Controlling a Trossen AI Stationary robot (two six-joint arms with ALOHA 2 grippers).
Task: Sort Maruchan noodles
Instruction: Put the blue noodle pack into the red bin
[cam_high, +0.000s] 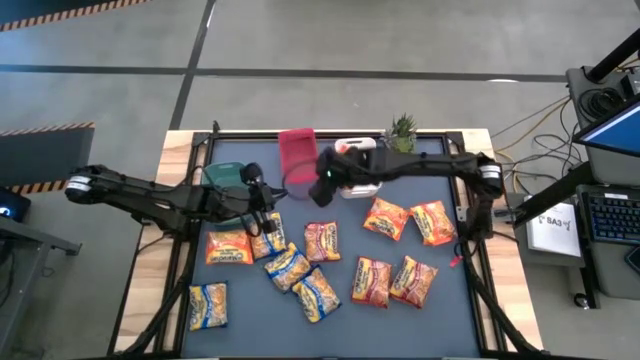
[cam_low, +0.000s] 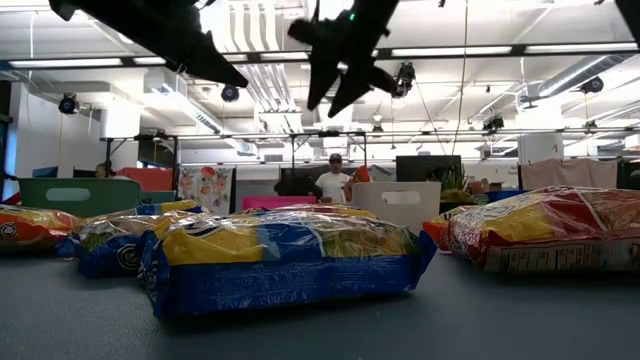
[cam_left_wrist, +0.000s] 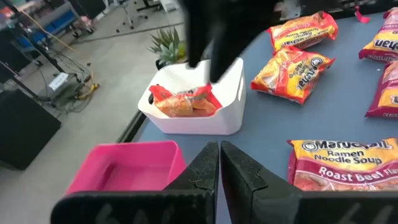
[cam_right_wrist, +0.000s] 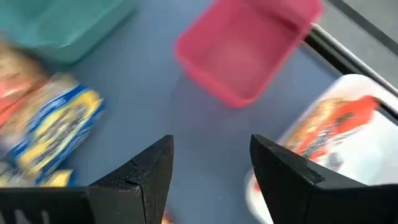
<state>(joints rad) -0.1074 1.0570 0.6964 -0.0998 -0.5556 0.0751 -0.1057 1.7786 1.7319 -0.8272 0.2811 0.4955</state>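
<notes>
Orange noodle packet (cam_right_wrist: 336, 134) in white bin (cam_right_wrist: 373, 168), beside open right hand (cam_right_wrist: 208, 177)

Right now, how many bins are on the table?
3, along the far edge: a green bin on the left, a pink-red bin in the middle, a white bin on the right holding one noodle packet.

Ten Maruchan ramen packets (cam_high: 322, 240) lie loose on the table beside three bins: one green (cam_high: 225, 174), one pink-red (cam_high: 297, 155), one white (cam_left_wrist: 231, 118).

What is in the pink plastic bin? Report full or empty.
Empty. The pink plastic bin shows only its bare floor in both wrist views; the white plastic bin beside it holds one orange noodle packet.
</notes>
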